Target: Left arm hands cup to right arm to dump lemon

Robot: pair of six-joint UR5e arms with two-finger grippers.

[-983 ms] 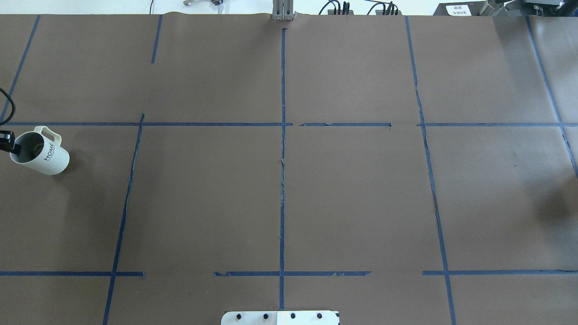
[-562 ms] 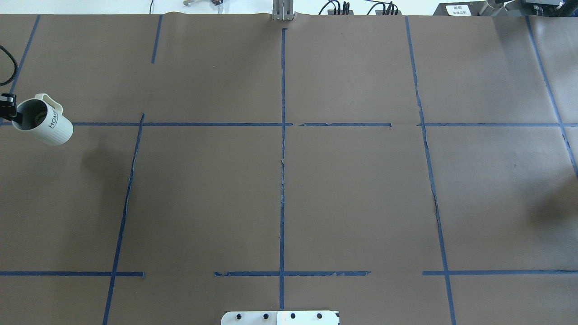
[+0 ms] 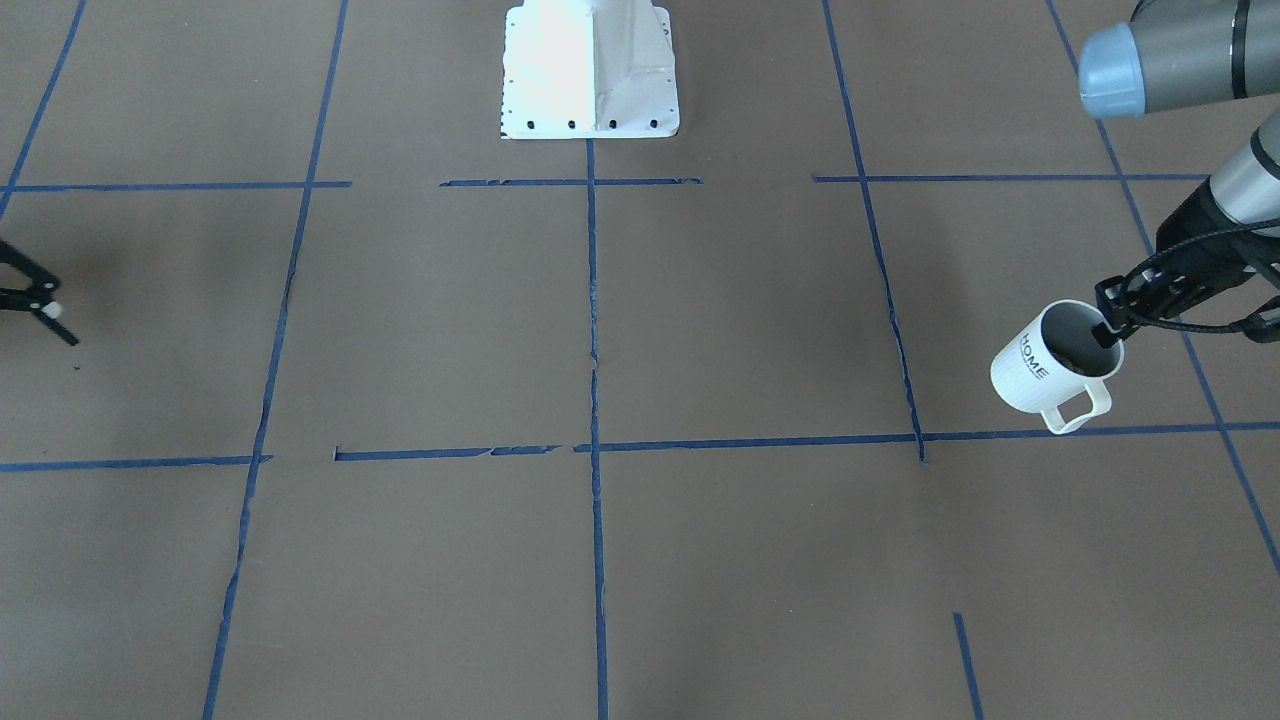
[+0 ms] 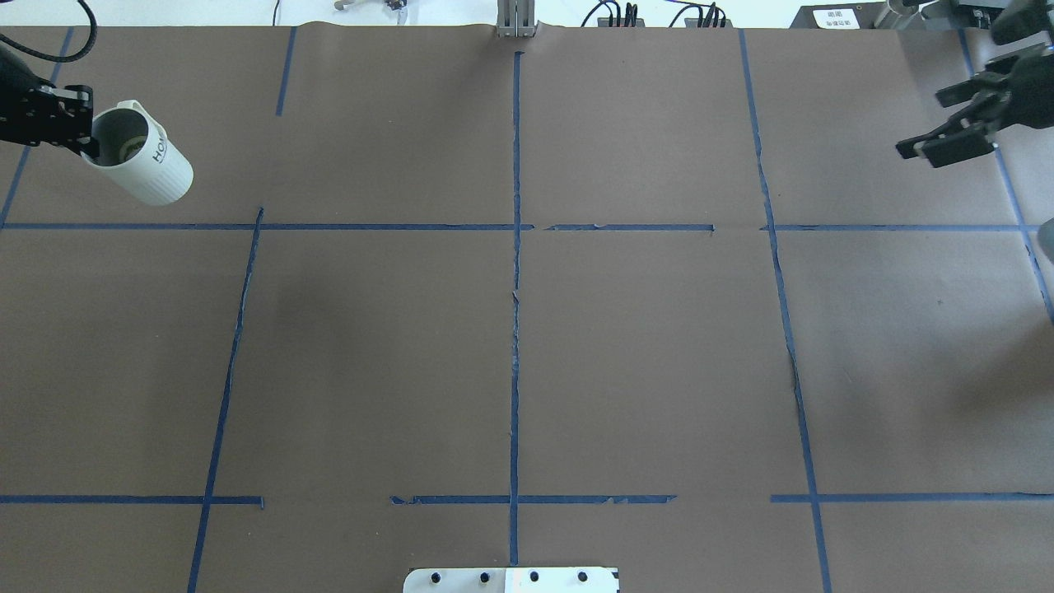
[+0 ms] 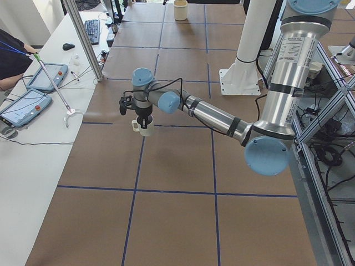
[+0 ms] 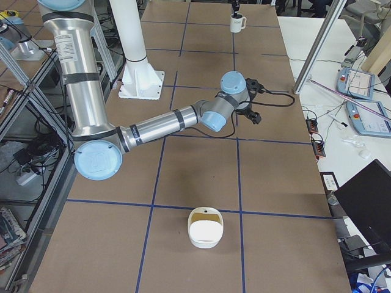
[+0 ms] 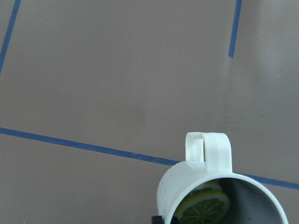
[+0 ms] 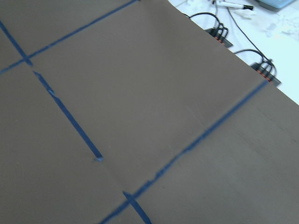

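The cream-white cup (image 4: 146,167) with "HOME" lettering hangs tilted above the table at the far left. My left gripper (image 4: 81,136) is shut on its rim, one finger inside the mouth. In the front view the cup (image 3: 1050,367) hangs with its handle toward the camera, below the left gripper (image 3: 1108,328). A lemon slice (image 7: 204,206) lies inside the cup (image 7: 205,186). My right gripper (image 4: 920,123) stands open at the far right edge, well away from the cup, and holds nothing. It also shows at the front view's left edge as the right gripper (image 3: 58,312).
Blue tape lines (image 4: 515,272) divide the brown table cover. The white robot base (image 3: 590,70) sits at the near middle edge. A cream bowl-like container (image 6: 206,227) rests on the table's right end. Cables and power strips (image 4: 659,16) lie beyond the far edge.
The left gripper has lifted the cup and carried it toward the far side and slightly inward. The right gripper has come into view at the far right.
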